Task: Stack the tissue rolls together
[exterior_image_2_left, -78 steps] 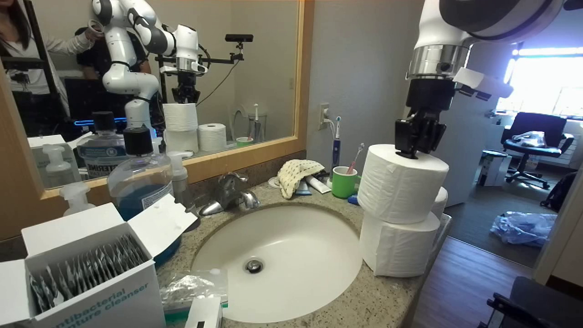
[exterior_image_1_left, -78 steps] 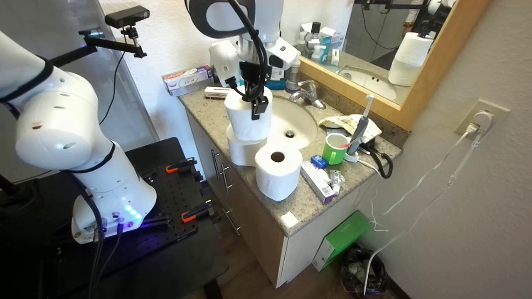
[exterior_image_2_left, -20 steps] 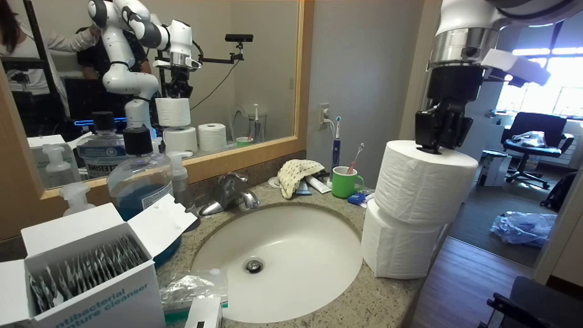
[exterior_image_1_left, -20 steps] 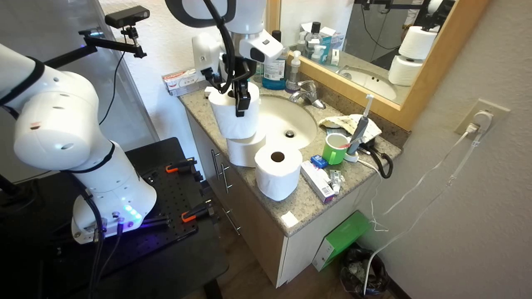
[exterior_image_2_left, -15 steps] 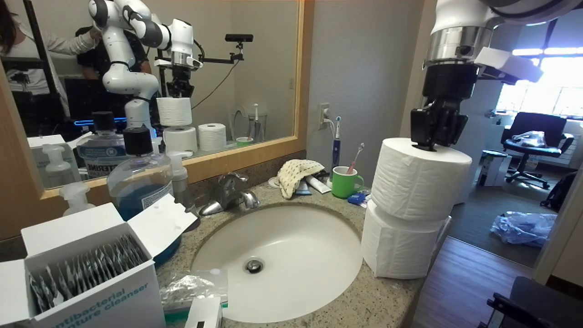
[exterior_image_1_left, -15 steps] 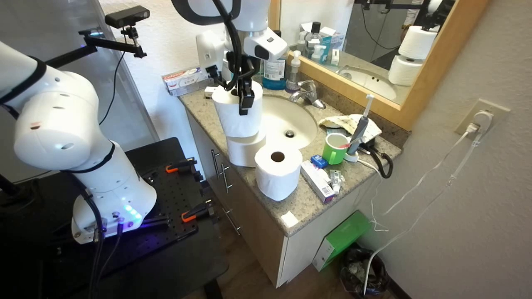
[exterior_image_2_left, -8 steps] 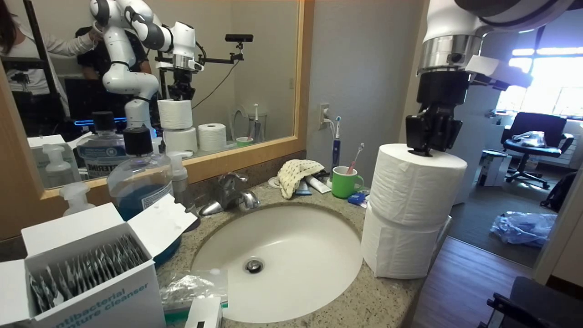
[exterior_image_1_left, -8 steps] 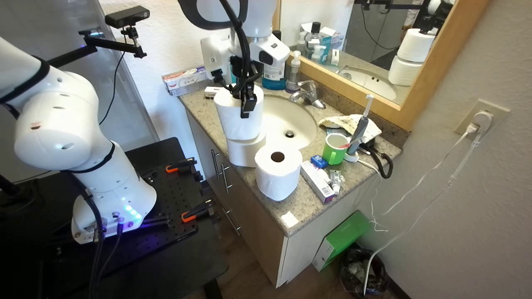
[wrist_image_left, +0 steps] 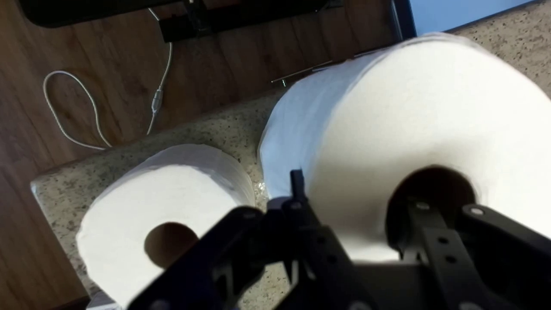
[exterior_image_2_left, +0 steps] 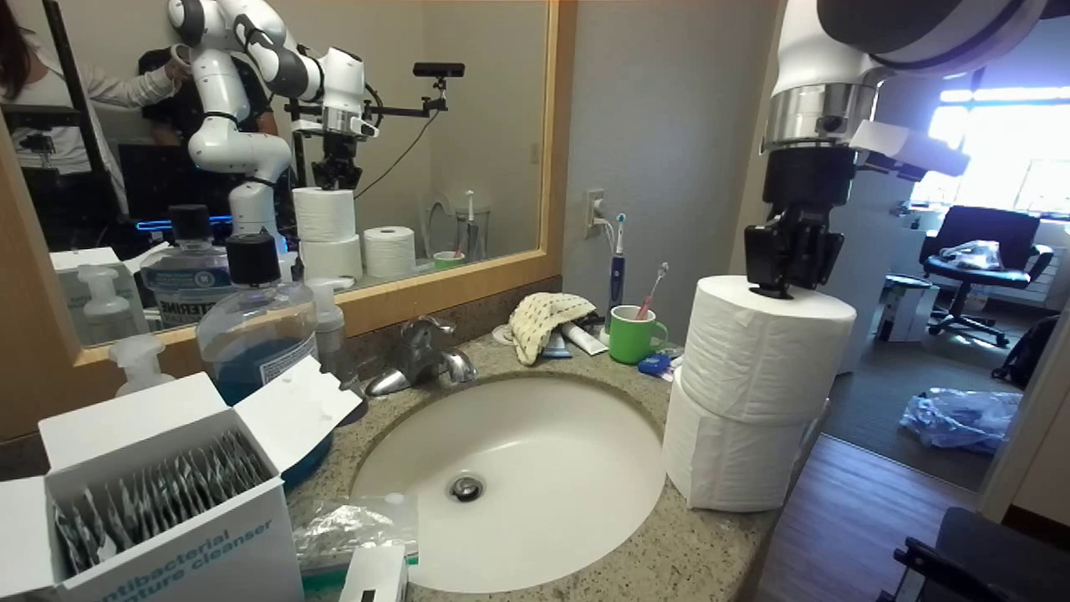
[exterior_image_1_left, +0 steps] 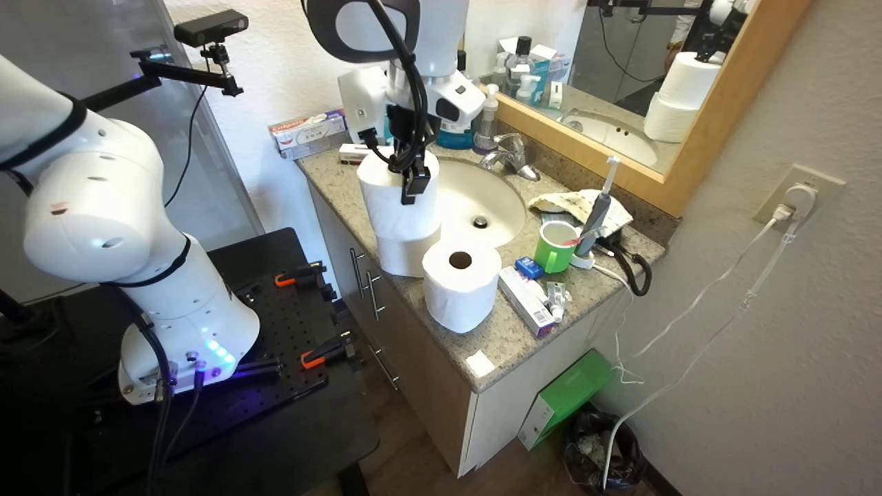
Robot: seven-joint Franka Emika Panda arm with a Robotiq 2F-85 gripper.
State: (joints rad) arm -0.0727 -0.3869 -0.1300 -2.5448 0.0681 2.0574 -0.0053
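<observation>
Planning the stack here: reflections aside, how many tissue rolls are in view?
3: the upper roll, held in the gripper; the lower roll, right beneath it; and the third roll, on the counter beside the lower one.

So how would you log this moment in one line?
gripper: closed on upper roll | upper roll: atop lower roll | third roll: on counter beside them, not stacked

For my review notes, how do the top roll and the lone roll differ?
The top roll seems to rest on the bottom roll; the lone roll stands on the counter. The gripper pinches the top roll's wall, one finger in its core; nothing grips the lone roll, and its core is open. Both are plump, white and cylindrical, with a dark core hole.
</observation>
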